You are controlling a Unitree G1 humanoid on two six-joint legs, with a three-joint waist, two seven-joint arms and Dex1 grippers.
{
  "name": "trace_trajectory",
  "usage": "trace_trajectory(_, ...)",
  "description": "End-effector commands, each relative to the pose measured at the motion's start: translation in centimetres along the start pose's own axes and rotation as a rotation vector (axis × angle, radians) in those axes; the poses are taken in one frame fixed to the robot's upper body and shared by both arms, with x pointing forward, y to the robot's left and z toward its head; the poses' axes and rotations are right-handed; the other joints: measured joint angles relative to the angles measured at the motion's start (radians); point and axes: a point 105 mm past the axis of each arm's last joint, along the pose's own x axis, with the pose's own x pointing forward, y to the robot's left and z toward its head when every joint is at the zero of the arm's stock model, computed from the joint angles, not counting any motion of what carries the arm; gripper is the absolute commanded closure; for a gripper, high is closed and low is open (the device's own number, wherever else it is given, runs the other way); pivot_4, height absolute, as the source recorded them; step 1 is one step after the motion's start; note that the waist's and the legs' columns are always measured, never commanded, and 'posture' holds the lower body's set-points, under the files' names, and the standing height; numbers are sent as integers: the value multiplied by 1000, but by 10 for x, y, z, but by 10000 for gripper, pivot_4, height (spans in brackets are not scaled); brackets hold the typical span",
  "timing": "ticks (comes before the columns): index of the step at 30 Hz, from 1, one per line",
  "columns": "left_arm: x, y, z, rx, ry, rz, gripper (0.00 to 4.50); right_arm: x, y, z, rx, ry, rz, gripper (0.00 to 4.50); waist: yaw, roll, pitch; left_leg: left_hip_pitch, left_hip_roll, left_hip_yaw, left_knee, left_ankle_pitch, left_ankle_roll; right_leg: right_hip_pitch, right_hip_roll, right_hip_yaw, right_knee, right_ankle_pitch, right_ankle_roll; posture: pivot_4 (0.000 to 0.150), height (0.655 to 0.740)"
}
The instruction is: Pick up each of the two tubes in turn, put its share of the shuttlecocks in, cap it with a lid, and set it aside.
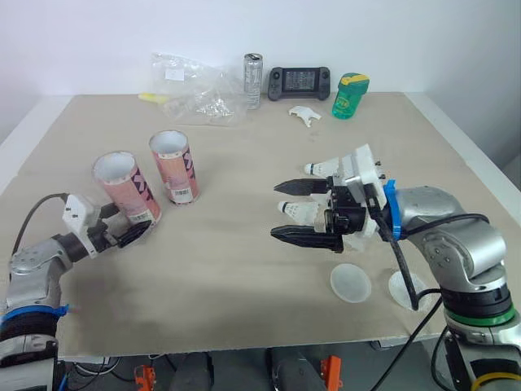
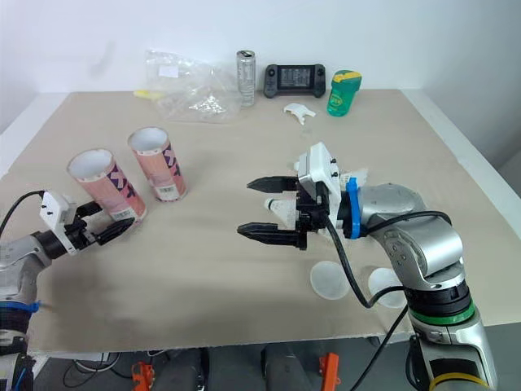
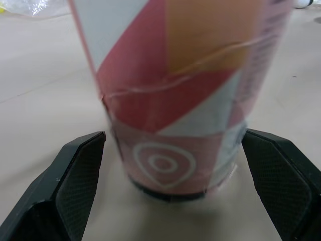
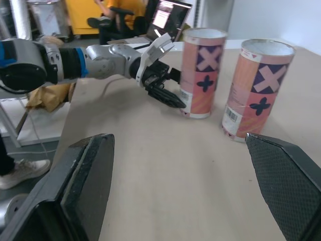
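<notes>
Tubes [image 1: 124, 187] at frame left stand open, apparently empty; left gripper [image 1: 122, 224] fingers spread around the nearer, right gripper [image 1: 275, 210] fingers spread over shuttlecocks [image 1: 303, 212]; lids [image 1: 351, 283] unused.

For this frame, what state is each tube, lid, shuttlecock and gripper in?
nearer tube: upright, uncapped, on the table.
farther tube: upright, uncapped, untouched.
shuttlecocks: lying loose on the table.
lids: lying on the table, unused.
left gripper: open, one finger on either side of the nearer tube's base, gaps showing.
right gripper: open, empty, by the shuttlecocks.
</notes>
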Motion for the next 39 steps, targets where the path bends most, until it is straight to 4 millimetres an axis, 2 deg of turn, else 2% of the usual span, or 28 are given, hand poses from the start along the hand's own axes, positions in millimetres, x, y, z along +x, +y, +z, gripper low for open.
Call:
trace_trajectory(1, 12, 1, 8, 25, -26, -17, 821, 0, 8, 14, -49, -33, 2, 285, 3, 0, 0, -1, 0, -1, 0, 0, 0, 0, 0, 0, 0, 0, 0, 1500, 7236)
trace_trajectory(5, 23, 6, 16, 1, -70, 1, 821, -2, 9, 14, -50, -22, -15, 285, 5, 0, 0, -2, 0, -4, 1, 0, 0, 0, 2, -1, 0, 0, 0, 1500, 7236)
trace_trajectory(13, 22, 6, 11, -27, -73, 3, 821, -3, 11, 12, -47, -11, -31, 285, 5, 0, 0, -3, 1, -7, 1, 0, 0, 0, 4, -3, 0, 0, 0, 1500, 7236)
trace_trajectory(14, 21, 6, 11, -28, -76, 3, 6118, -3, 11, 12, -47, -9, -31, 0, 6, 0, 0, -3, 1, -7, 1, 0, 0, 0, 4, -3, 0, 0, 0, 1500, 7236)
trace_trajectory(17, 21, 4, 11, -14, -78, 3, 16210, -3, 10, 11, -48, -3, -32, 0, 6, 0, 0, -3, 1, -7, 1, 0, 0, 1, 4, -3, 0, 0, -1, 1500, 7236)
trace_trajectory(24, 19, 0, 15, 7, -91, -13, 16210, -3, 8, 12, -47, -2, -30, 0, 6, 0, 0, -2, 1, -8, 1, 1, 1, 1, 4, -3, 0, 0, -1, 1500, 7236)
trace_trajectory(27, 17, -3, 23, 44, -90, -43, 16210, -8, 4, 10, -48, 17, -50, 0, 6, 0, 0, -3, 1, -8, 1, 1, 1, 1, 4, -3, 0, 0, -1, 1500, 7236)
trace_trajectory(30, 15, -13, 30, 89, -51, -120, 16210, -18, 0, 7, -46, 46, -89, 0, 9, 0, 0, -3, 1, -8, 1, 1, 1, 0, 4, -3, 0, 0, -1, 1500, 7236)
trace_trajectory(33, 8, -40, 40, 164, 46, -319, 16210, -43, -3, 2, -17, 101, -163, 0, 16, 0, 0, -3, 1, -8, 1, 1, 1, 0, 4, -4, 0, 0, -1, 1500, 7236)
trace_trajectory(35, 1, -57, 45, 221, 130, -451, 16210, -61, -1, -8, 14, 163, -210, 0, 20, 0, 0, -3, 1, -8, 0, 1, 1, 0, 3, -4, 0, -1, -2, 1500, 7236)
trace_trajectory(39, -7, -76, 49, 303, 249, -621, 16210, -78, 1, -24, 72, 218, -278, 0, 20, 0, 0, -2, 1, -7, 0, 1, 1, 0, 3, -4, 0, -3, -3, 1500, 7236)
